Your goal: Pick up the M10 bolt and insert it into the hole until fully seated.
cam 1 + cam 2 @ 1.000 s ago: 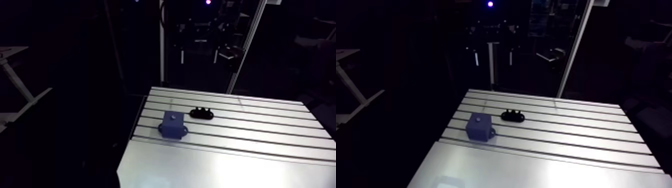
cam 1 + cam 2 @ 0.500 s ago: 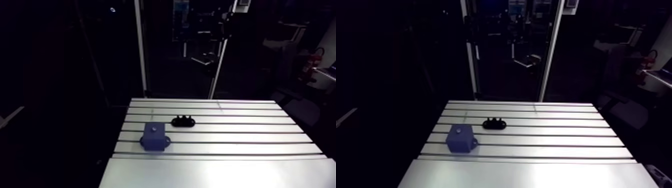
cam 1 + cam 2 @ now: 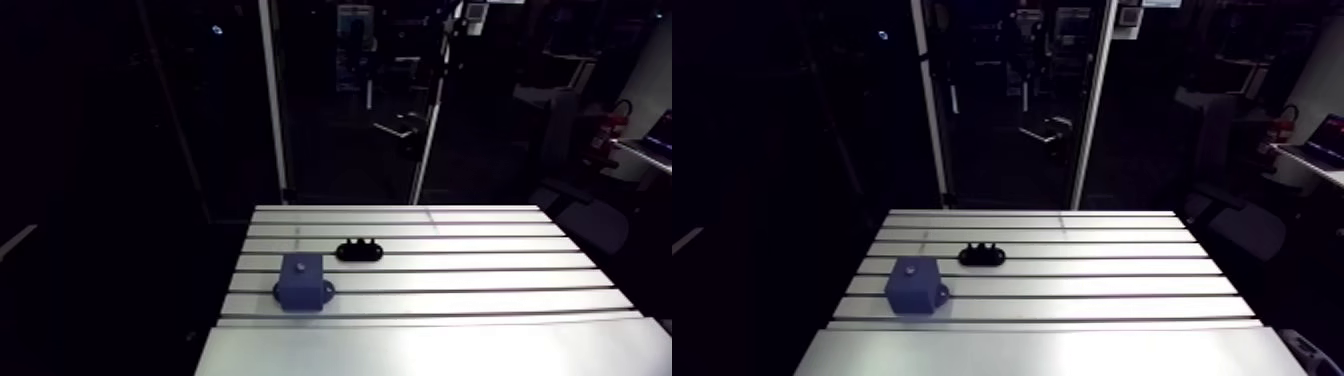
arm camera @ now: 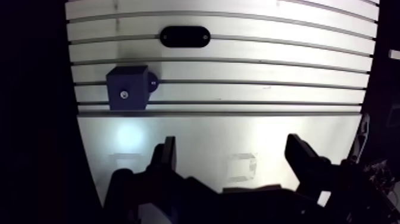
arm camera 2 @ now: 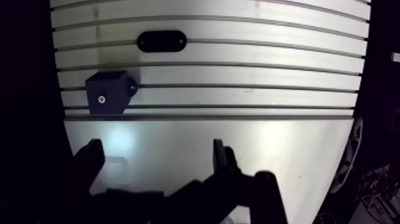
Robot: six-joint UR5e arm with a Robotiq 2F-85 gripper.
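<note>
A blue block (image 3: 302, 282) sits on the slotted table (image 3: 480, 282) near its left side, with a small pale round spot on its top face (image 4: 123, 94). Just behind it lies a flat black oval holder (image 3: 360, 250) with three short dark studs standing up from it. I cannot tell which of these is the M10 bolt. In the wrist view my gripper (image 4: 232, 149) hangs open over the smooth front plate, nothing between its fingers (image 4: 166, 156). The block (image 4: 127, 88) and the holder (image 4: 185, 36) lie well ahead of it, off towards one finger's side. The arm view dimly shows the gripper.
A smooth metal plate (image 3: 420, 350) covers the table's front strip, with slotted rails behind it. The table's left edge (image 3: 232, 300) runs close beside the blue block. Pale frame posts (image 3: 270, 110) stand behind the far edge.
The whole arm view has swung and shifted, so the camera has moved. The blue block and the black holder keep their places on the table.
</note>
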